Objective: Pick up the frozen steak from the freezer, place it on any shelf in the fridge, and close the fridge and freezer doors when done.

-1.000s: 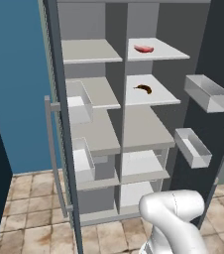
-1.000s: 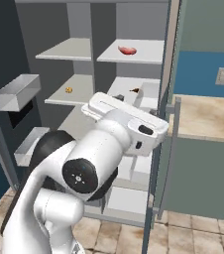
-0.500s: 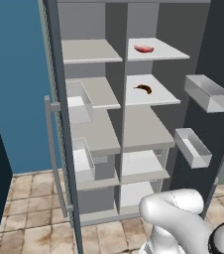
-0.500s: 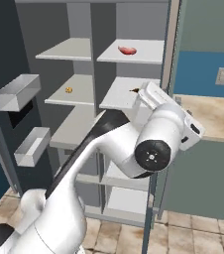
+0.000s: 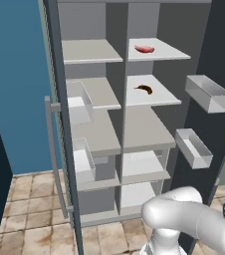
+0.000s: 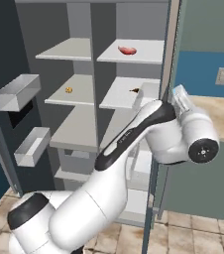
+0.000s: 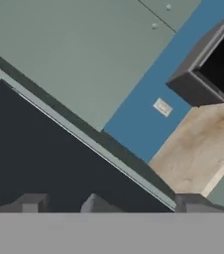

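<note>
On the top right shelf (image 5: 171, 52) of the open slate-grey unit lies the small pinkish-red frozen steak (image 5: 144, 49), above a dark brown curved item (image 5: 144, 89). Beside the door edge, the white arm's gripper (image 7: 104, 204) faces a blue wall; whether its dark fingertips (image 7: 32, 202) are apart cannot be told.

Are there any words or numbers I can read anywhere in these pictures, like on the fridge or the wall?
None: no words, labels or numbers can be read on anything.
The wall outlet is blank.
The steak and the shelf carry no label.
</note>
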Available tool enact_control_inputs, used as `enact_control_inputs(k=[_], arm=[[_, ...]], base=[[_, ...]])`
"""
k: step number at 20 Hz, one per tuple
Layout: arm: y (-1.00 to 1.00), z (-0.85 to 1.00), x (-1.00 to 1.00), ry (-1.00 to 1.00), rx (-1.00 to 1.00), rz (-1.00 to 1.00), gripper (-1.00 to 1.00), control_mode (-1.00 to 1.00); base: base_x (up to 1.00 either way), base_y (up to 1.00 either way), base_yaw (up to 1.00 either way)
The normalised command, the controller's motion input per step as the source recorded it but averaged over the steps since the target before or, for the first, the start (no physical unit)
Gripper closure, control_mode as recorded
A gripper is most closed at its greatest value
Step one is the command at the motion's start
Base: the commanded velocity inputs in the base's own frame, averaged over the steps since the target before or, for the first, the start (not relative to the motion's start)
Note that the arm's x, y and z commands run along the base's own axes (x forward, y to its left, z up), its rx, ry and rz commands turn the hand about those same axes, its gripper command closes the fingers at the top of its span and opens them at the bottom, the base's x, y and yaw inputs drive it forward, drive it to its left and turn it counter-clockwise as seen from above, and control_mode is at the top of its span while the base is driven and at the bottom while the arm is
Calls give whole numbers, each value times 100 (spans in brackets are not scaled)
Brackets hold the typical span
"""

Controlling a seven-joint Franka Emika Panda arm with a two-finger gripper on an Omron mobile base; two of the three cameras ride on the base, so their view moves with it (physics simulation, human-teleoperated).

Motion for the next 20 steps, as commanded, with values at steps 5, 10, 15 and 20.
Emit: enact_control_inputs(k=[5,10,15,20], arm=[[-45,-28,65,-3,24,24,-100,-100],[-16,-23,61,0,16,28,-100,-100],[14,-28,60,0,10,27,-100,-100],[68,-17,25,0,2,23,-100,-100]], base=[[0,0,0],[0,0,0],[0,0,0],[0,0,0]])
